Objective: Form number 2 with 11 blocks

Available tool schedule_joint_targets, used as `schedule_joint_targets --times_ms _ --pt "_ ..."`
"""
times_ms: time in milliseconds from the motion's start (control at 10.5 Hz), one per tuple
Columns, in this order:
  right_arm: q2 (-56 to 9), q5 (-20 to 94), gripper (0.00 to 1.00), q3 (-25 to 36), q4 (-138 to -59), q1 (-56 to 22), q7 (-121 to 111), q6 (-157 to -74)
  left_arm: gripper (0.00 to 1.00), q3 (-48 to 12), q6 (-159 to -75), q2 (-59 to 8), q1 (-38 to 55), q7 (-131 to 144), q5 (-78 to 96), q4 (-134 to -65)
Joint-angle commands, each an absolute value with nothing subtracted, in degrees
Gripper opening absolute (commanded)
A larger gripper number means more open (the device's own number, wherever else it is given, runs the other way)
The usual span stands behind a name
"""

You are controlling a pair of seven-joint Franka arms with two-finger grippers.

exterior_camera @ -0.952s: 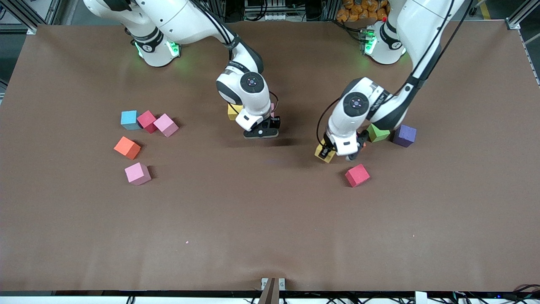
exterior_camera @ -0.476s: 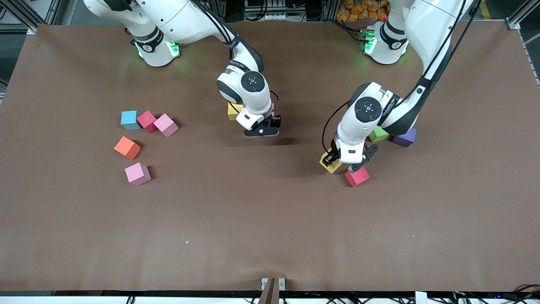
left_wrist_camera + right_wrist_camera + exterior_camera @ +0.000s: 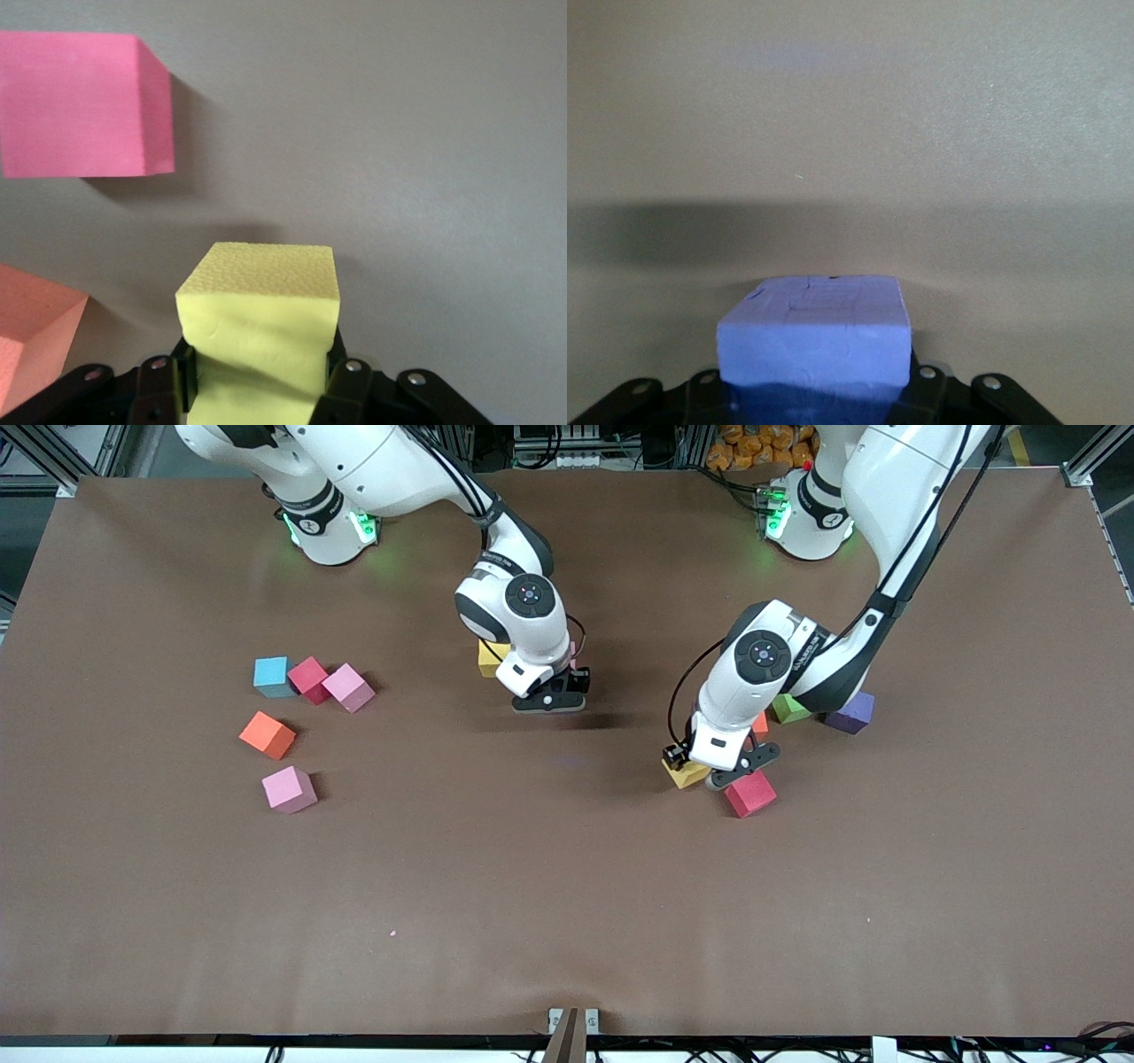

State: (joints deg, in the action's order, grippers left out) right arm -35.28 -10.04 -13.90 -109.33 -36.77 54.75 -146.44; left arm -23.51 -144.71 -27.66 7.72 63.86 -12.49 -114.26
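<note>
My left gripper (image 3: 709, 769) is shut on a yellow block (image 3: 257, 305), whose foam is squeezed between the fingers. It is raised over the table, just beside a red block (image 3: 749, 793); an orange block (image 3: 760, 722) lies under the left wrist. My right gripper (image 3: 549, 700) is shut on a blue block (image 3: 815, 332) low over the bare middle of the table; in the front view the hand hides this block. Another yellow block (image 3: 490, 657) lies beside the right hand. The number 2 is partly hidden by the right hand.
Toward the right arm's end lie a blue block (image 3: 271, 676), a red one (image 3: 308, 678), a pink one (image 3: 347, 687), an orange one (image 3: 267, 735) and another pink one (image 3: 289, 789). A green block (image 3: 788, 708) and a purple block (image 3: 850, 711) lie by the left forearm.
The left gripper has closed on the yellow block and shifted it toward the front camera, next to the red block. The right arm has barely moved.
</note>
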Motion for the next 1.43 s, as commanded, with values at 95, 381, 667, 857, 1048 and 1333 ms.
schedule_joint_targets --times_ms 95,381,667,857,1048,1333 --pt "-34.02 -10.81 1.00 -15.29 -111.01 -35.33 56.16 -146.61 0.46 -23.91 -138.99 -31.45 9.49 61.96 -13.36 -107.17" --pt "-30.69 -10.72 1.00 -15.38 -110.92 -34.54 55.64 -142.66 0.47 -25.22 -133.43 -33.83 9.49 61.88 -12.05 -102.40" --pt "-24.02 -6.78 1.00 -16.78 -111.01 -31.48 54.67 -135.82 0.47 -25.84 -132.63 -34.10 9.67 61.96 -11.43 -101.08" --pt "-18.84 -6.33 1.00 -18.10 -111.01 -27.80 52.49 -128.88 0.47 -26.10 -129.83 -35.50 11.15 61.88 -9.15 -97.41" --pt "-15.22 -6.33 1.00 -18.11 -111.01 -22.88 40.42 -121.15 0.47 -26.10 -126.40 -38.57 13.70 62.05 -9.14 -91.78" --pt "-11.88 -6.33 1.00 -17.93 -112.49 -12.25 23.68 -115.92 0.47 -25.93 -125.95 -41.39 17.66 62.14 -8.96 -88.52"
